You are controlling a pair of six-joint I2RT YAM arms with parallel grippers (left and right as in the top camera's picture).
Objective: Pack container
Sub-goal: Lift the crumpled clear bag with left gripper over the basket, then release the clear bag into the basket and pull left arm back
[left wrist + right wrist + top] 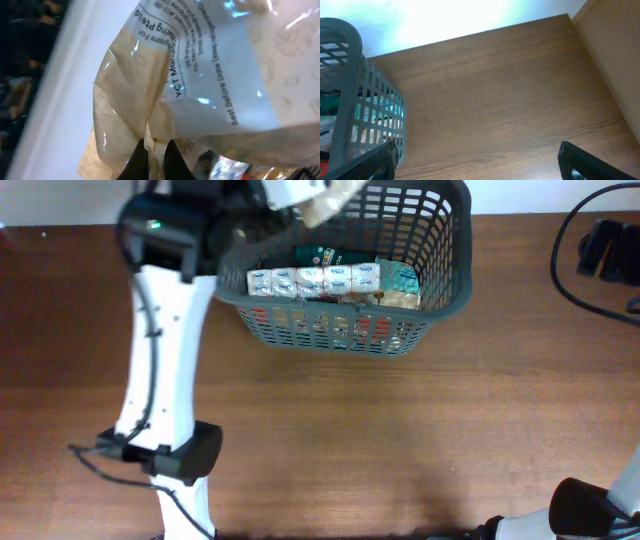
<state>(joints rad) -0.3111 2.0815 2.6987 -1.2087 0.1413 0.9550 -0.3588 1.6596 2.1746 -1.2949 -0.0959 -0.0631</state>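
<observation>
The container, a dark grey lattice basket (pixel 440 290), stands at the table's far middle and holds several food packets, with a strip of white-and-blue sachets (pixel 315 280) on top. Its wall also shows at the left of the right wrist view (pixel 350 100). My left gripper (pixel 155 157) is shut on the edge of a beige clear-wrapped packet (pixel 200 75) and holds it over the basket's far left corner (pixel 320 202). My right gripper (pixel 477 162) is open and empty over bare table to the right of the basket; it shows at the far right overhead.
The left arm (pixel 160 380) runs from the front left up to the basket. The right gripper and its black cable hang over the table at the far right. A white wall edge runs behind the table.
</observation>
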